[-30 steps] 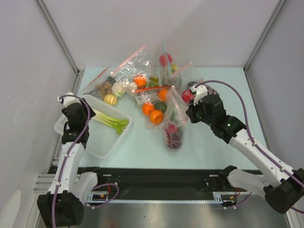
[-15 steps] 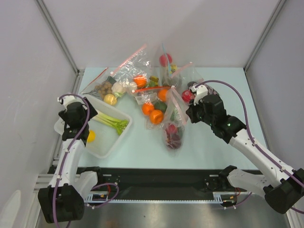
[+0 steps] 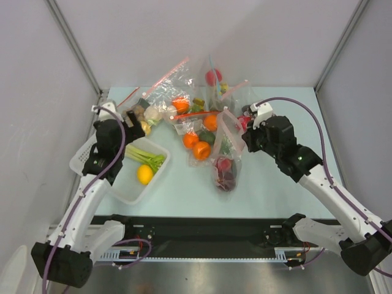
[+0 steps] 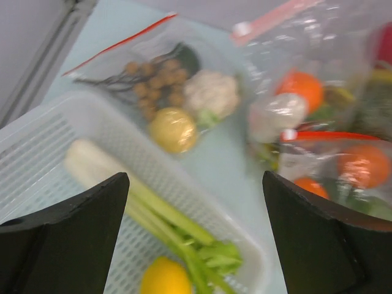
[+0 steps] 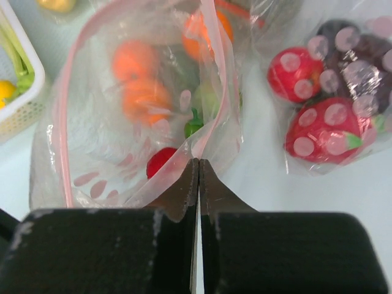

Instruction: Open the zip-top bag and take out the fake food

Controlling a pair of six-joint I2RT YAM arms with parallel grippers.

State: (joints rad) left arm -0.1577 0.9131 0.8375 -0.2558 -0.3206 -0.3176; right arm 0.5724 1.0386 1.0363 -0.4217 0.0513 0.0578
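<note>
The zip-top bag (image 3: 218,144) lies mid-table, its pink-stripped mouth (image 5: 67,104) held open. My right gripper (image 3: 245,139) is shut on the bag's rim, seen pinched in the right wrist view (image 5: 198,162). Inside the bag are a dark red apple (image 3: 222,165) (image 5: 160,161) and green pieces (image 5: 193,124). A leek (image 3: 144,157) (image 4: 153,205) and a lemon (image 3: 144,174) (image 4: 164,277) lie in the white basket (image 3: 133,195) (image 4: 37,147). My left gripper (image 3: 130,124) (image 4: 195,177) is open and empty above the basket's far edge.
A bag of brown balls and cauliflower (image 3: 138,111) (image 4: 162,82) lies just beyond the basket. Red-strip bags (image 3: 179,104) and a blue-strip bag (image 3: 213,76) crowd the back. A bag of strawberries and grapes (image 5: 324,116) lies right of the pinched rim.
The lemon has appeared in the basket and rolled to its middle. My left gripper has swung from the basket's left side to its far edge. The right gripper has barely moved.
</note>
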